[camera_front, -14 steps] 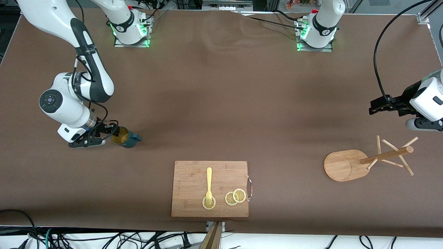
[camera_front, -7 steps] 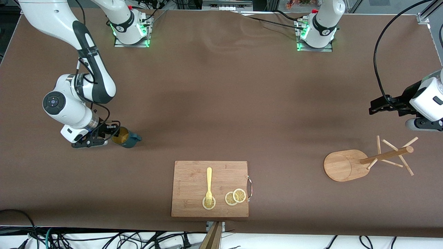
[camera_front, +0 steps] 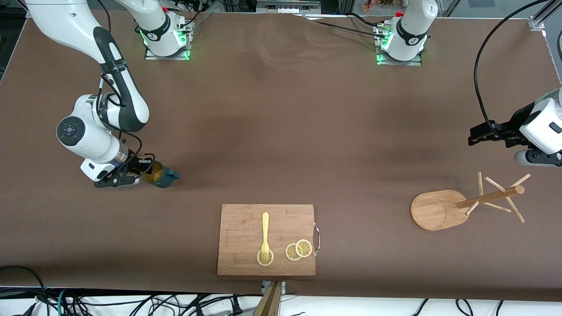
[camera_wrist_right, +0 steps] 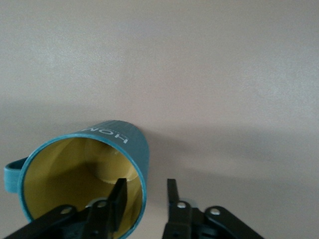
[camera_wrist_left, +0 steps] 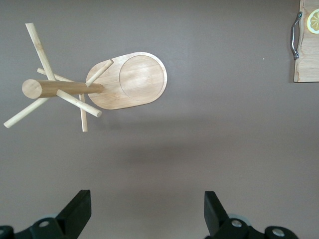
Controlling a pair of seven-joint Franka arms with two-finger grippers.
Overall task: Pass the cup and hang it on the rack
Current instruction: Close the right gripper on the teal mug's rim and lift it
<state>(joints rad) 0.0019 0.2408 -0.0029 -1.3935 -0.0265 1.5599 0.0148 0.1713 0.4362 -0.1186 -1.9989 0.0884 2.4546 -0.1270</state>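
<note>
The dark teal cup (camera_front: 165,177) with its mustard-yellow inside stands on the brown table at the right arm's end, its handle pointing toward the table's middle. My right gripper (camera_front: 144,172) is closing at the cup's rim. In the right wrist view the right gripper (camera_wrist_right: 146,185) has one finger inside the cup (camera_wrist_right: 117,137) and one outside the wall. The wooden rack (camera_front: 434,210) stands at the left arm's end. My left gripper (camera_front: 473,137) waits open and empty in the air close to the rack. The left wrist view shows the left gripper (camera_wrist_left: 147,199) and the rack (camera_wrist_left: 134,79).
A rectangular bamboo cutting board (camera_front: 239,224) lies near the front edge in the middle, with a yellow fork (camera_front: 265,235) and lemon slices (camera_front: 298,250) on it. Its metal handle shows in the left wrist view (camera_wrist_left: 295,35). Cables hang past the front edge.
My right arm has moved a little toward the cup, bringing its fingers over the rim. The cup, the rack and the left arm have not moved.
</note>
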